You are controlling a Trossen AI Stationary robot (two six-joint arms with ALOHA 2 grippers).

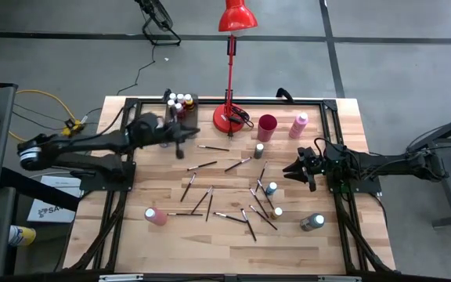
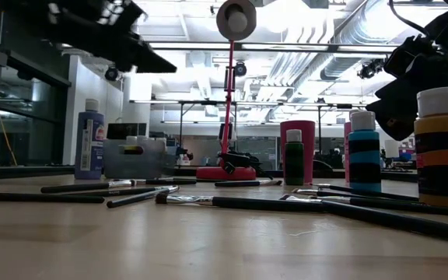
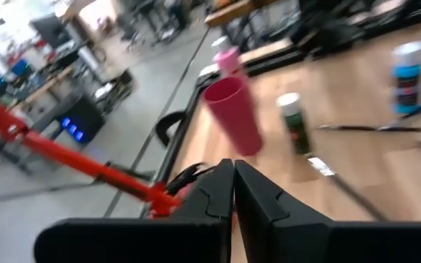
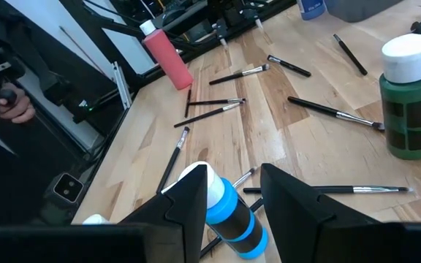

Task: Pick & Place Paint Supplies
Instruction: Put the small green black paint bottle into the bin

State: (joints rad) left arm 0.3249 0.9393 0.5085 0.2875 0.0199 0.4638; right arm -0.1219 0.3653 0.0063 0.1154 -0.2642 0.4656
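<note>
Many brushes (image 1: 214, 164) lie scattered over the middle of the table (image 1: 131, 243), with paint bottles among them: a pink bottle (image 1: 156, 216) standing near left, a green bottle (image 1: 259, 150) standing beside the red cup (image 1: 267, 127), a blue bottle (image 1: 271, 189) right of centre, and another pink one (image 1: 298, 124) at the far right. More bottles stand in the grey bin (image 1: 180, 106) at the far edge, left of the lamp (image 1: 230, 117). Left gripper (image 1: 180, 146) hangs just near of the bin, above the table, its fingers (image 3: 218, 193) pressed together with nothing between them. Right gripper (image 1: 291, 168) hovers at the right side with its fingers (image 4: 188, 201) apart, empty, the blue bottle just ahead of them.
</note>
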